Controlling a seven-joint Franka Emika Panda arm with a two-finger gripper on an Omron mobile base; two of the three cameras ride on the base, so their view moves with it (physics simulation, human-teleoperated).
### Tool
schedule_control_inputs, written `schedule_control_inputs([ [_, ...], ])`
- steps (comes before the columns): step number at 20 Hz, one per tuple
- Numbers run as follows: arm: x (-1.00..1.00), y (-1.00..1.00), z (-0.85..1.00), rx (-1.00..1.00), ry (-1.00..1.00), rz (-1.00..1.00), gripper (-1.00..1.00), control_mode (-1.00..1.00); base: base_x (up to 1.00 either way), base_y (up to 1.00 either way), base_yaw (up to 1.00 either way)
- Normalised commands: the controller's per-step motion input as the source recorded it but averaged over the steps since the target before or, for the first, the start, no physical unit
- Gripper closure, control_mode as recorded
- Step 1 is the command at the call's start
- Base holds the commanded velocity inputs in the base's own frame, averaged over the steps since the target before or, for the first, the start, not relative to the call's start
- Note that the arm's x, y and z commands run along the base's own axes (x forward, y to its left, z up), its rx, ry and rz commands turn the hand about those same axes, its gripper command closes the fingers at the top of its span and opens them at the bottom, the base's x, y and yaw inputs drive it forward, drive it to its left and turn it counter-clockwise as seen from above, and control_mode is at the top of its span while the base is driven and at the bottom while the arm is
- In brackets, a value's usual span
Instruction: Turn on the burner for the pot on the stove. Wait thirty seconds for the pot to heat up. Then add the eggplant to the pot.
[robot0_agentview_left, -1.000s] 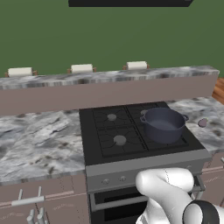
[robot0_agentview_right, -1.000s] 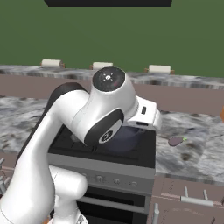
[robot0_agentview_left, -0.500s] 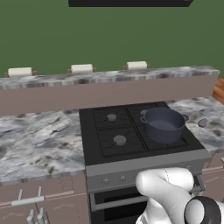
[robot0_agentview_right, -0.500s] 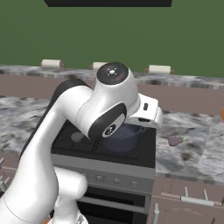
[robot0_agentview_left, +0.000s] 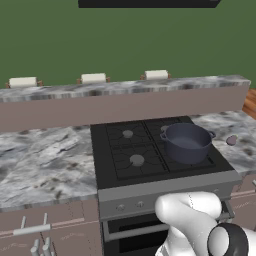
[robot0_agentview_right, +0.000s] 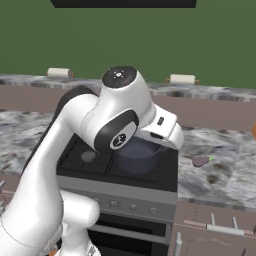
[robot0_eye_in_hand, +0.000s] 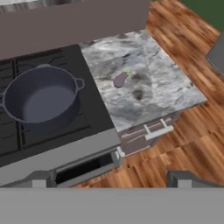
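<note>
The stove (robot0_eye_in_hand: 65, 153) lies ahead of and below the gripper (robot0_eye_in_hand: 109, 181), its front panel nearest, so the knobs are the likely first target. The pot (robot0_eye_in_hand: 40, 98) sits on the burner on the counter side, to the gripper's left in the hand view. The eggplant (robot0_eye_in_hand: 120, 79) rests on the counter (robot0_eye_in_hand: 144, 100) to the right of the pot. The jaws stand wide apart, holding nothing.

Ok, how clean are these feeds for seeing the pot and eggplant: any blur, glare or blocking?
Left base view: flat even light, no glare, pot sharp, eggplant a small smudge. Right base view: the arm covers the upper rim of the pot; eggplant clear on the counter. Hand view: soft and tilted, yet pot and eggplant both read; jaws stand open at the bottom.
</note>
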Motion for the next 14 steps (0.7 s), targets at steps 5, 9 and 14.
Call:
schedule_control_inputs([
  [5,0.01,0.0,-0.02,0.08,0.0,-0.29,-1.0,-1.0,0.0,0.0,0.0],
  [9,0.07,0.0,-0.03,0.09,0.0,-0.17,-1.0,-1.0,0.0,0.0,0.0],
  [14,0.15,0.0,0.0,0.0,0.0,0.0,-1.0,-1.0,0.0,0.0,0.0],
])
